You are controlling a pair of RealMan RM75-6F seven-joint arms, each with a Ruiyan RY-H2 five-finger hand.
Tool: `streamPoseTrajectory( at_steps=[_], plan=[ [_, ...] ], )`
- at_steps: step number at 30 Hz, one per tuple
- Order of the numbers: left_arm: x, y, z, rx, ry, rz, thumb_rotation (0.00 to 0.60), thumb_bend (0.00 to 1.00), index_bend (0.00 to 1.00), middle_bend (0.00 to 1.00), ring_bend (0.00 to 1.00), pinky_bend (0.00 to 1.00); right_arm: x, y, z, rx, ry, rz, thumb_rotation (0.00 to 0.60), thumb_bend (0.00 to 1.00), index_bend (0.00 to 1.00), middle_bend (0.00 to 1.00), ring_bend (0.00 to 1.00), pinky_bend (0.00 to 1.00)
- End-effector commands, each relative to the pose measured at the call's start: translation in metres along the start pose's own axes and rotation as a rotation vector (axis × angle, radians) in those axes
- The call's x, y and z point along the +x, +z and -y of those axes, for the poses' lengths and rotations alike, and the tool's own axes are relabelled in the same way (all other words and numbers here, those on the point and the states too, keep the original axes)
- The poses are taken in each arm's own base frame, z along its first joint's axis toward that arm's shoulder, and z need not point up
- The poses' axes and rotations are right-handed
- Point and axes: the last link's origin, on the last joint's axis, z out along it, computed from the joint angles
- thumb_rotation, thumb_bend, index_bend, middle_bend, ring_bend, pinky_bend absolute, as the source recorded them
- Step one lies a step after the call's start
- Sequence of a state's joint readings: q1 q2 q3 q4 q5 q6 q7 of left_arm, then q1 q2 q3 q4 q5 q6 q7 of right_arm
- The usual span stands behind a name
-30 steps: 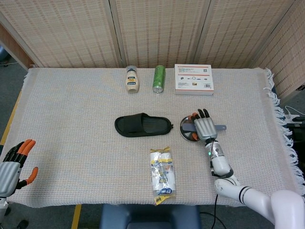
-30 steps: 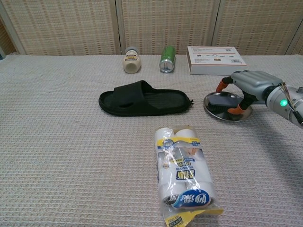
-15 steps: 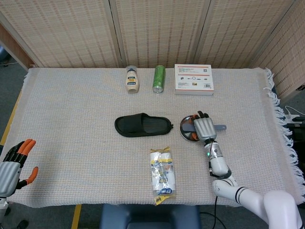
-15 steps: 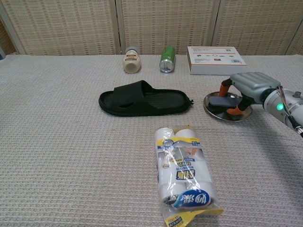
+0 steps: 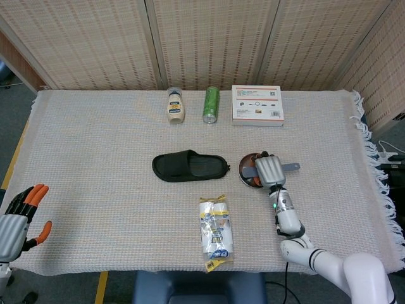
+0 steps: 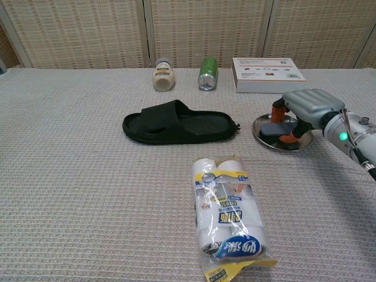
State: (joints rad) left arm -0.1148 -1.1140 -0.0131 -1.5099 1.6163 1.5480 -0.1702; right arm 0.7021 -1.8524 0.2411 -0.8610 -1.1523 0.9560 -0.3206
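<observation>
Right hand (image 6: 305, 108) curled around gray brush (image 5: 278, 168), which still rests in metal dish (image 6: 267, 136) toward tabletop's right edge. Left hand (image 5: 16, 218) off front-left corner, fingers spread, holding nothing. Slipper (image 6: 176, 122) mid-tabletop.

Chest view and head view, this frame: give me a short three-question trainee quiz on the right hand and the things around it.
1. True or false: the right hand grips a dark flat tool over the metal dish.
2. Which thing lies nearest the dish's left side? A. green can B. black slipper C. white box
3. Fill in: the left hand holds ____.

Key: 1 true; 2 B; 3 nothing, its fingers are spread apart.
</observation>
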Motion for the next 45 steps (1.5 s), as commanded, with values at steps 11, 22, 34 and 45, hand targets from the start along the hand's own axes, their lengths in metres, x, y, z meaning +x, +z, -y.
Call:
streamPoseTrajectory(
  at_steps=[11, 22, 34, 45],
  plan=[
    [0.0, 0.0, 0.001, 0.001, 0.001, 0.002, 0.6, 0.46, 0.0, 0.0, 0.0, 0.1, 0.005, 0.001, -0.001, 0.0, 0.002, -0.048, 0.6, 0.26, 0.83, 0.57, 0.48, 0.73],
    [-0.001, -0.001, 0.0, 0.003, 0.0, 0.008, 0.6, 0.46, 0.0, 0.0, 0.0, 0.1, 0.039, 0.014, 0.023, 0.071, -0.015, -0.126, 0.6, 0.27, 0.85, 0.59, 0.49, 0.73],
    [0.0, -0.001, 0.002, 0.011, -0.019, 0.02, 0.6, 0.46, 0.0, 0.0, 0.0, 0.1, 0.066, 0.034, 0.088, 0.167, -0.172, -0.164, 0.6, 0.27, 0.86, 0.59, 0.49, 0.73],
    [0.002, -0.003, 0.002, 0.004, -0.044, 0.03, 0.6, 0.46, 0.0, 0.0, 0.0, 0.1, 0.05, 0.038, 0.123, 0.188, -0.238, -0.131, 0.6, 0.27, 0.87, 0.6, 0.51, 0.73]
  ],
)
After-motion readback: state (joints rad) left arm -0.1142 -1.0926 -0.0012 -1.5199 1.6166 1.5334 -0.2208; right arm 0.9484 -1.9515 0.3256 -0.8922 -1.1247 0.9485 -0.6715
